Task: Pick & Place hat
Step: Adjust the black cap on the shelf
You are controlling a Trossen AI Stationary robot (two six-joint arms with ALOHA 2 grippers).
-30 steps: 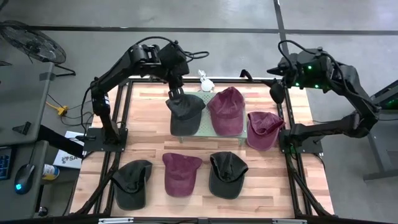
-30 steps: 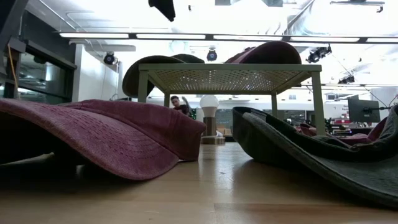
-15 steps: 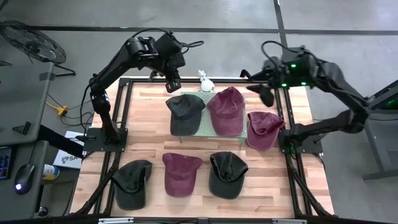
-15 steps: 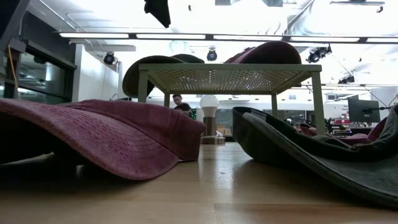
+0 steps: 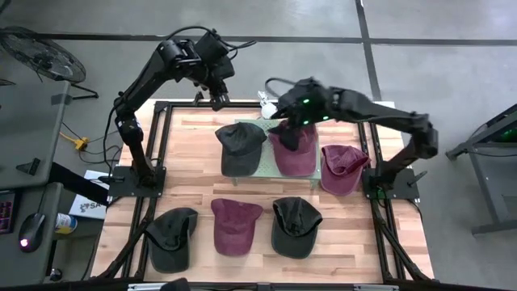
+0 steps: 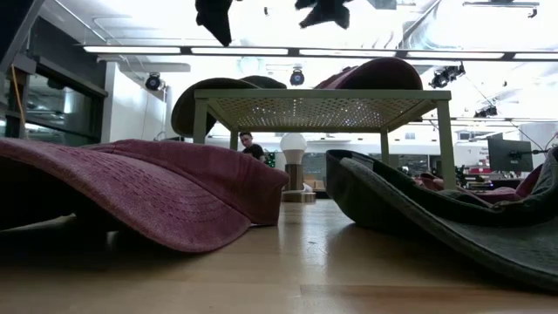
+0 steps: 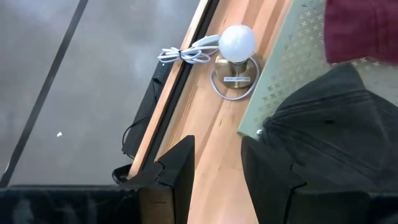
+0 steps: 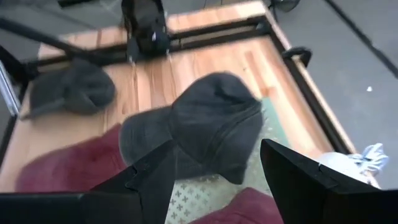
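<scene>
A dark grey hat (image 5: 241, 145) and a maroon hat (image 5: 296, 147) lie side by side on a pale perforated stand (image 5: 271, 168), which shows as a small table in the low view (image 6: 323, 109). My left gripper (image 5: 216, 99) hangs open above the table's far edge, beyond the dark hat (image 7: 336, 112). My right gripper (image 5: 283, 129) is open over the far end of the maroon hat, with the dark hat (image 8: 205, 124) ahead of its fingers. Both grippers show at the top of the low view, left (image 6: 214, 17) and right (image 6: 323, 10), well above the stand.
A third maroon hat (image 5: 343, 167) lies right of the stand. Near the front edge sit a dark hat (image 5: 172, 236), a maroon hat (image 5: 234, 225) and another dark hat (image 5: 295, 226). A small white-globe lamp (image 5: 266, 103) with its cord stands at the far edge.
My left gripper has drawn back from above the dark hat toward the far edge; the hat stays on the stand. My right gripper has swung from the far right corner toward the table's left, ending above the maroon hat on the stand.
</scene>
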